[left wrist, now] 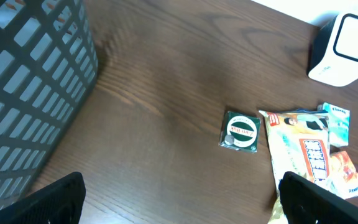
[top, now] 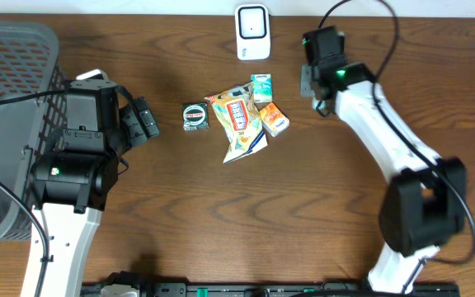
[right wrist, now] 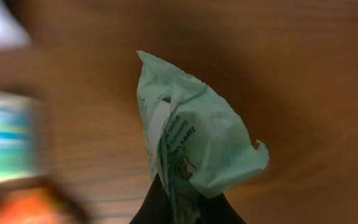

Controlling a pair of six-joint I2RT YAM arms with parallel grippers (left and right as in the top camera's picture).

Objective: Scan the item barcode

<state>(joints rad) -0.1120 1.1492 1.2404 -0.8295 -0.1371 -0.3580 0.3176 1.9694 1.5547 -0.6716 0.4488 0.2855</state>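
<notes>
1. At the far left stood the grey basket; most of its inside was hidden from me.
2. Beside it the left gripper hung with its jaws wide apart, holding nothing and pointing toward the heap.
3. In the middle of the table lay a small dark green packet, a snack bag, a teal packet and an orange packet. None of them was lifted.
4. The white scanner stood at the far edge, beyond the heap.
5. To the right of the scanner, the right gripper was pinched tight on a pale green packet, held clear of the wood.
6. The pick-up looked done to me. Showing the barcode to the scanner remained, and I could not tell which way the code faced.
</notes>
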